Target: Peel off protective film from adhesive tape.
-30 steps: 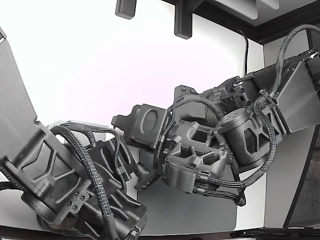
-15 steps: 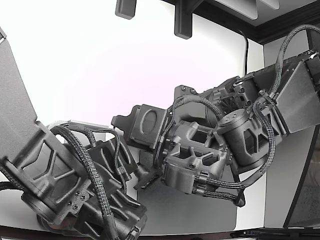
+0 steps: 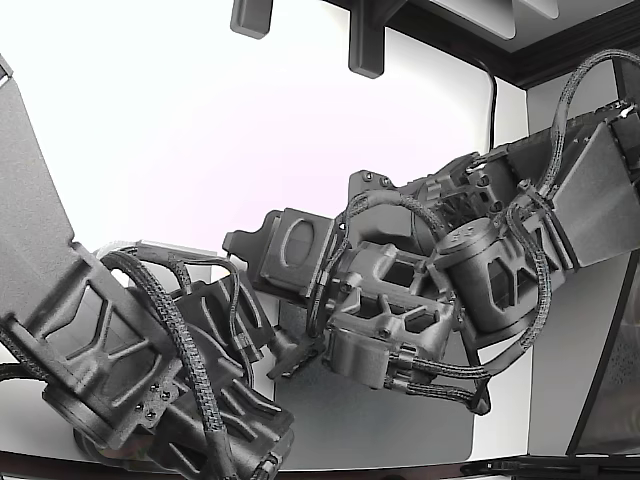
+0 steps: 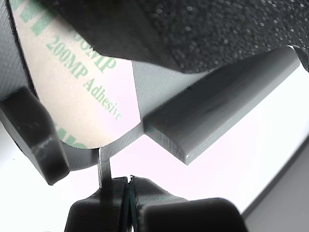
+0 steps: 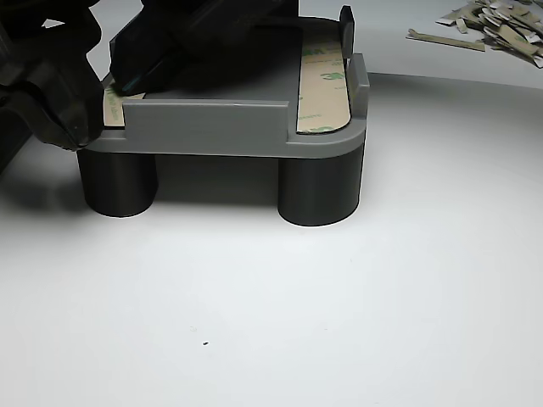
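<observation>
A grey holder (image 5: 212, 127) on two round legs carries two strips of adhesive tape under tan film with green print. One film strip (image 5: 324, 85) lies bare on the other view's right. Dark arm parts cover the other film strip (image 5: 113, 106) except its corner. In the wrist view the film (image 4: 72, 87) reads "200MP Adhesive" and lies flat on the holder (image 4: 212, 116). My gripper (image 4: 128, 186) sits just off the holder's edge, jaws together, with a thin greenish line in the seam. Whether film is pinched there I cannot tell. In the exterior view the gripper (image 3: 290, 355) is between the two arms.
A second dark arm (image 3: 120, 350) fills the exterior view's lower left, close to mine. Several peeled film scraps (image 5: 501, 30) lie at the other view's far right. The holder stands on a white tabletop (image 5: 271, 322).
Almost nothing: the wrist of the arm on the exterior view's right has shifted by a few pixels. The gripper stays at the holder's edge.
</observation>
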